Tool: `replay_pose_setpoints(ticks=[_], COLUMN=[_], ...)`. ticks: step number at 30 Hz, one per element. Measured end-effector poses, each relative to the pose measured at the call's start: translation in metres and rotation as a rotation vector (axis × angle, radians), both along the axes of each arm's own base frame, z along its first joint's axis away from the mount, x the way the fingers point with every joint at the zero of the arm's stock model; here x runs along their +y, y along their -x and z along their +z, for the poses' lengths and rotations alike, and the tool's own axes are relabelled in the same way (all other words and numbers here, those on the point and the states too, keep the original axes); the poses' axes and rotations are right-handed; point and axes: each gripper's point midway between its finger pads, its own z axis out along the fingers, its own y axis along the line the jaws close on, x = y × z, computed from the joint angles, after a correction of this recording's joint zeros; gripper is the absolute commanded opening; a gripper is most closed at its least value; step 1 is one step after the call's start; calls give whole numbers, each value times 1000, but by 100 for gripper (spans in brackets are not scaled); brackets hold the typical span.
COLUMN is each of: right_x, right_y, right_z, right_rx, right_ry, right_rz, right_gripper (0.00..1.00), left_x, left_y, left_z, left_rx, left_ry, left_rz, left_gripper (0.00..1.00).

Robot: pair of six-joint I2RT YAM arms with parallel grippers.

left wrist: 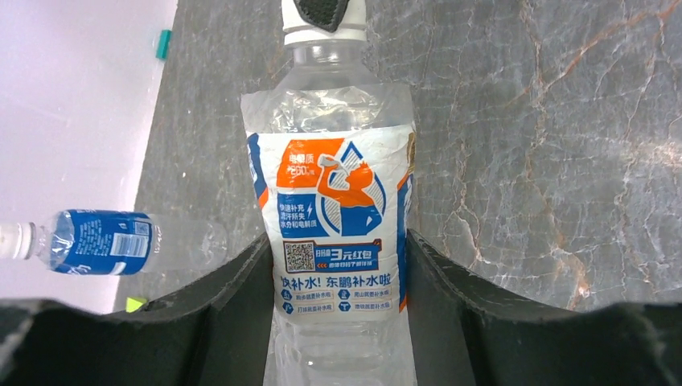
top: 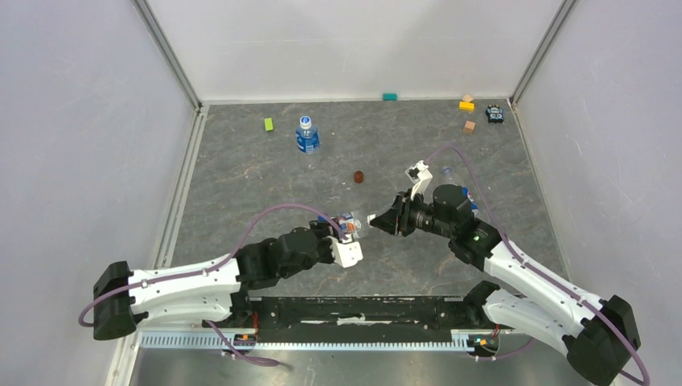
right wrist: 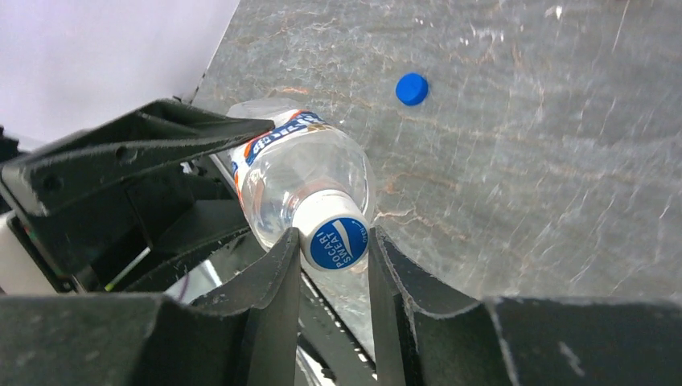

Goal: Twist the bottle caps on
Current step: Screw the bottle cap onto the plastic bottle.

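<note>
The left hand grips the labelled body of a clear water bottle near the middle of the bench, with the neck toward the right arm. The right hand is closed on its white, blue-topped cap.

To do this step well, I think the left hand must hold firm without crushing the thin wall. The right hand should turn straight along the neck, so the thread does not cross.

Bottles: two for sure, the held one and a standing bottle at 11 o'clock from it. A bluish clear shape behind the right arm may be a third.

Caps: two seen, the gripped one and a solid blue cap loose on the bench at 10 o'clock.
</note>
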Motion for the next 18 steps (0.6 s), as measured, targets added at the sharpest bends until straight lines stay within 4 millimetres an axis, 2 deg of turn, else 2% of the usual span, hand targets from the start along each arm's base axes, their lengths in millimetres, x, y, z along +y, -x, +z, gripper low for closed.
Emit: replay_pose_setpoints(ticks=[5, 8, 9, 18], right_x=[-2, -3, -3, -3], right_y=[2, -1, -2, -7], right_z=[-13, -13, -12, 1], right_rx=[146, 189, 194, 164], right_ry=[-62, -85, -93, -137], right_rz=[-95, -136, -145, -171], right_gripper=[0, 0, 3, 64], left_x=[-2, -3, -3, -4], left_y=[2, 0, -1, -3], left_z=[-10, -11, -11, 0], left_rx=[-64, -98, -111, -169], left_ry=[-70, -75, -69, 19], left_rz=[-2, 13, 19, 38], left_gripper=[5, 5, 5, 5])
